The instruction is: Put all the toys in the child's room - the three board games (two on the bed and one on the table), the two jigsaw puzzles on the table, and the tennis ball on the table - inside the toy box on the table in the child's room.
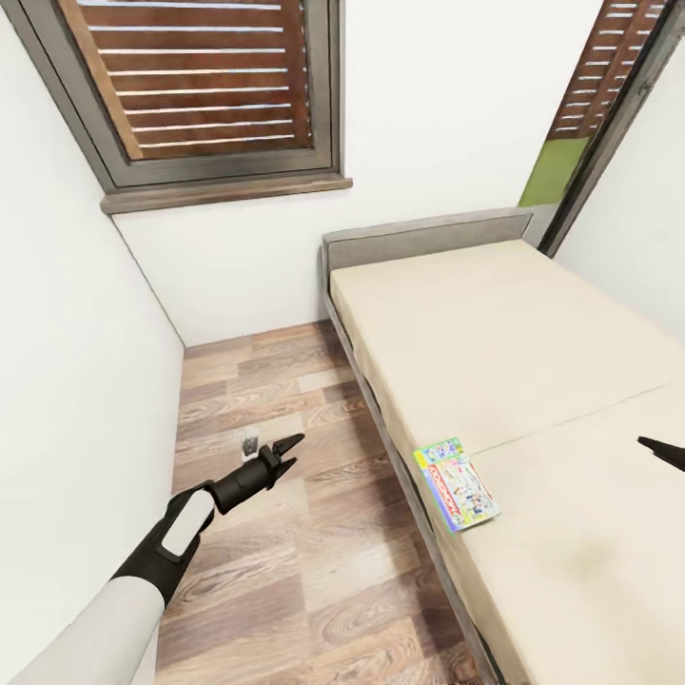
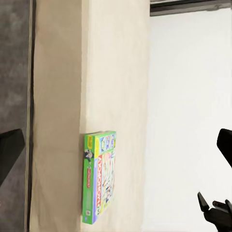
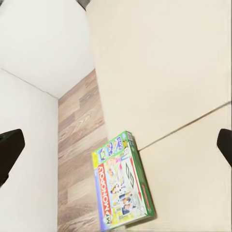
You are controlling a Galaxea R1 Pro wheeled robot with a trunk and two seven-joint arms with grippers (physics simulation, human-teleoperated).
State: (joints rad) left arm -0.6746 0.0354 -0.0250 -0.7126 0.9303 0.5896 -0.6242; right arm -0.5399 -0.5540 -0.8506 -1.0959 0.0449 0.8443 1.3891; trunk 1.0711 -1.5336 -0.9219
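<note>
**Monopoly box lies at the bed's edge, both claws empty**

Nearest to me, the left arm reaches out over the wood-plank floor [image 1: 257, 571], its left gripper [image 1: 285, 446] spread apart, the two dark fingers parted in a clear V and closed on nothing. It hangs above the floor, well apart from the bed, touching neither planks nor mattress.

Just past it, the Monopoly board game [image 1: 457, 483] lies flat on the cream mattress, right at the bed's near long edge beside the floor. Its white and green lid faces up. Nothing touches it.

At the far right, a black tip of the right gripper [image 1: 663, 450] pokes in over the mattress. In the right wrist view its two fingertips [image 3: 9, 150] stand wide at either side, released, with the game box lying free between them and lower down.

Beyond, the bed [image 1: 495, 323] runs back to a grey headboard [image 1: 428, 238] against the white wall, to the right of a window with brown wooden shutters [image 1: 205, 81].
</note>
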